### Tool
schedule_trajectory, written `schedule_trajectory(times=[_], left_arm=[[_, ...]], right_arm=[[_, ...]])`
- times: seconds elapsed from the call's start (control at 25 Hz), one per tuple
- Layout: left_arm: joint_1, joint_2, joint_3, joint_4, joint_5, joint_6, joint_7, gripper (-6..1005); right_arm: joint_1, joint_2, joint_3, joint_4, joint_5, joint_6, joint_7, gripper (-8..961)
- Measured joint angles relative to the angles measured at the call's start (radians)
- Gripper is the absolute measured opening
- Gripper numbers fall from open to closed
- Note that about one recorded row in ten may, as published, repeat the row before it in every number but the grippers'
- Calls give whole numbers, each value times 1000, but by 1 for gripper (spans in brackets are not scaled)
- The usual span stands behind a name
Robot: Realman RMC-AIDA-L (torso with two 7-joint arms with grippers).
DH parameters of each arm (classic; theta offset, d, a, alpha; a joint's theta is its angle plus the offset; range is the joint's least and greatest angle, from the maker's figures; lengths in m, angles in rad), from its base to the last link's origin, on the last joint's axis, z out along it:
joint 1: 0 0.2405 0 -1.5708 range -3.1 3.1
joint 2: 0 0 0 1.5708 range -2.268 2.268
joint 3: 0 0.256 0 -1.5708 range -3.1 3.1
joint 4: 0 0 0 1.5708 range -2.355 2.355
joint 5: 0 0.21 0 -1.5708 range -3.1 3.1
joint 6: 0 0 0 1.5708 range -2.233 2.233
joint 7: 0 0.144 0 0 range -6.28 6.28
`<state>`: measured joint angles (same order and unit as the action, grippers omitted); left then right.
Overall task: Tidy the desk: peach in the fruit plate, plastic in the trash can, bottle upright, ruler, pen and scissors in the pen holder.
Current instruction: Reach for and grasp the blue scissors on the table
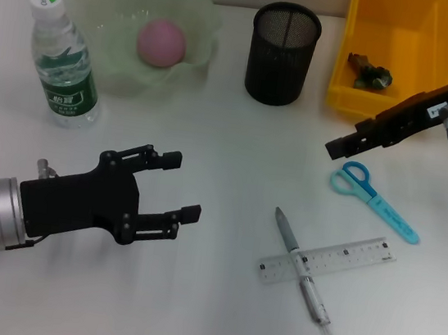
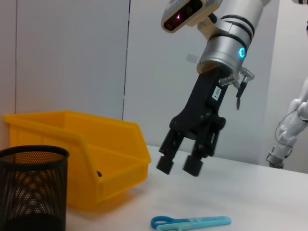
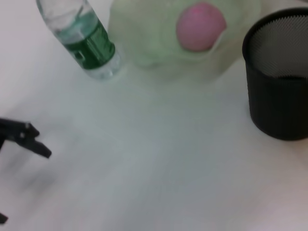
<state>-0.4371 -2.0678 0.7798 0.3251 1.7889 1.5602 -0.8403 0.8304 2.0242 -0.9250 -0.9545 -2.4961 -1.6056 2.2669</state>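
The pink peach (image 1: 161,42) lies in the pale green fruit plate (image 1: 105,3). A clear bottle (image 1: 63,60) with a green label stands upright to the plate's left. Crumpled plastic (image 1: 369,72) lies in the yellow bin (image 1: 408,26). Blue scissors (image 1: 373,197), a clear ruler (image 1: 353,255) and a pen (image 1: 302,266) crossing it lie on the desk at right. The black mesh pen holder (image 1: 283,53) stands at the back. My right gripper (image 1: 338,147) hovers well above the desk near the scissors' handles, open and holding nothing. My left gripper (image 1: 187,186) is open over the desk at lower left.
In the left wrist view the right gripper (image 2: 179,166) hangs above the scissors (image 2: 192,222), beside the yellow bin (image 2: 86,144) and pen holder (image 2: 31,187). The right wrist view shows bottle (image 3: 82,38), peach (image 3: 200,25) and pen holder (image 3: 279,82).
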Motion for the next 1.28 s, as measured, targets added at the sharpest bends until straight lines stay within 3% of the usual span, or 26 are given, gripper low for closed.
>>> schedule_trajectory(times=[0.36, 0.6, 1.28], left_arm=[[-8, -1, 1, 0, 3, -3, 4, 814], [-6, -3, 3, -9, -1, -6, 30, 814], [-10, -3, 3, -14, -4, -35, 38, 815]], right_arm=[[49, 16, -118, 2, -122, 4, 80, 707], [79, 50, -152, 9, -250, 36, 123, 705], [97, 53, -234, 114, -268, 168, 167, 700]])
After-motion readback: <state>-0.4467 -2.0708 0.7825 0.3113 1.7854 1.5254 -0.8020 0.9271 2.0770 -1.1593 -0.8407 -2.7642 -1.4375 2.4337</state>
